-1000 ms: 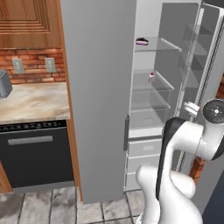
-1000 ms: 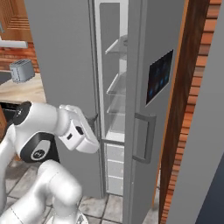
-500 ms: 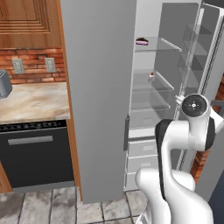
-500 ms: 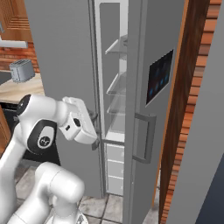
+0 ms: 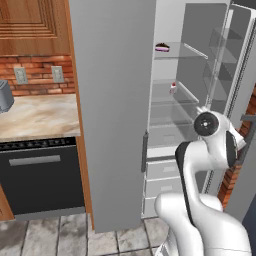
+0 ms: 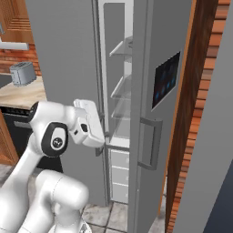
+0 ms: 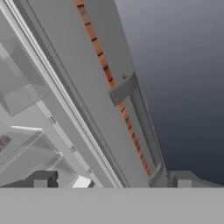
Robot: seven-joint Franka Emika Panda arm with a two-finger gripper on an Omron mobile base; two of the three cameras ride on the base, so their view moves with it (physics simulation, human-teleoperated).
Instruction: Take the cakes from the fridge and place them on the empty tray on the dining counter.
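Hanging by the edge of the open fridge [image 5: 115,100] door, the gripper [image 7: 111,178] has its jaws spread wide w/ nothing between them; hand view shows both dark tips w/ the door's grey handle [image 7: 138,105] just beyond, running up and away from the right tip.

Key relation: both cakes sit inside the fridge, above and deeper in than the gripper, past the door edge. Choc cake [image 5: 162,47] is on the top glass shelf, white cake w/ red top [image 5: 173,88] one shelf lower, so nearer in height. In hand view a small reddish bit [image 7: 3,142] shows far to the left of the tips, prob. the white one, too small to be sure. Wedges too small to read a long axis.

Judgement: next move needs the hand to swing up and in toward the shelves.

Writing: none readable; black panel [image 6: 166,79] on the fridge front shows faint blue marks only.
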